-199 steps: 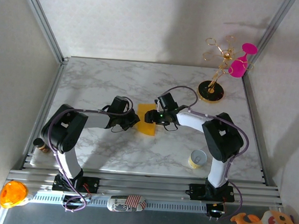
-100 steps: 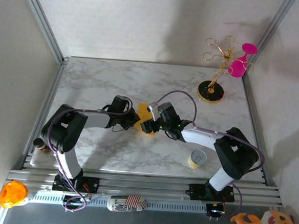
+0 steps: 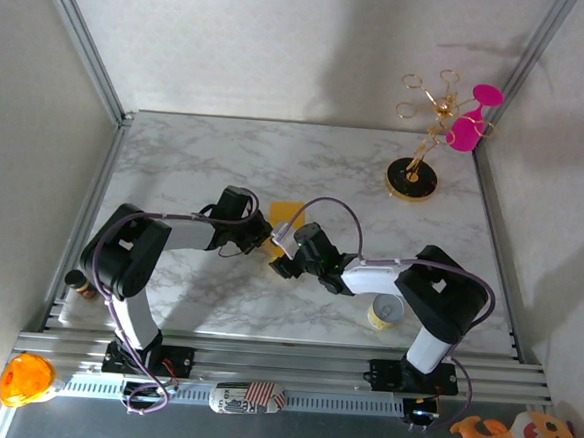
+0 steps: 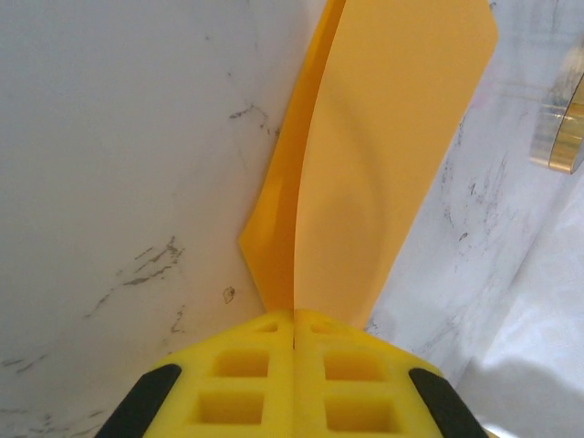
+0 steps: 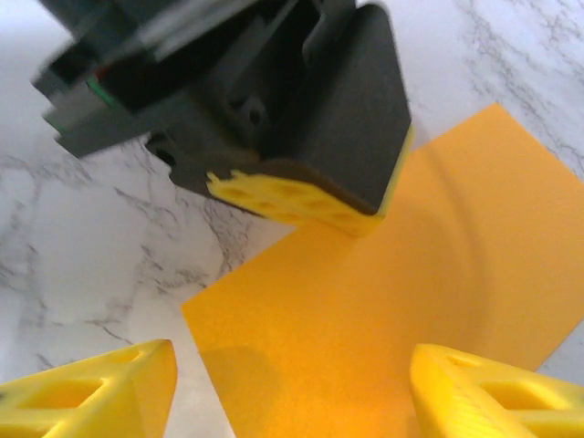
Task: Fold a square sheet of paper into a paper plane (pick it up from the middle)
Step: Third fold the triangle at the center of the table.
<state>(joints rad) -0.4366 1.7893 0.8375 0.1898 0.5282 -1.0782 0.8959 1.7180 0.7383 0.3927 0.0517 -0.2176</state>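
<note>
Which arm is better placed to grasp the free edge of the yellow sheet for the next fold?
Right, probably. The right gripper is open and empty, close above the sheet of paper, while the left gripper is shut on that sheet and is busy holding it.

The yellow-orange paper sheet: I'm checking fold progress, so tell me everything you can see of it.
The thin, matte yellow-orange paper sheet lies near the middle of the white marble table, folded in half, with straight edges and sharp corners. The left end effector is shut on one edge, and the paper bows into a soft curve there. The right end effector hovers open above it; no contact is visible.
</note>
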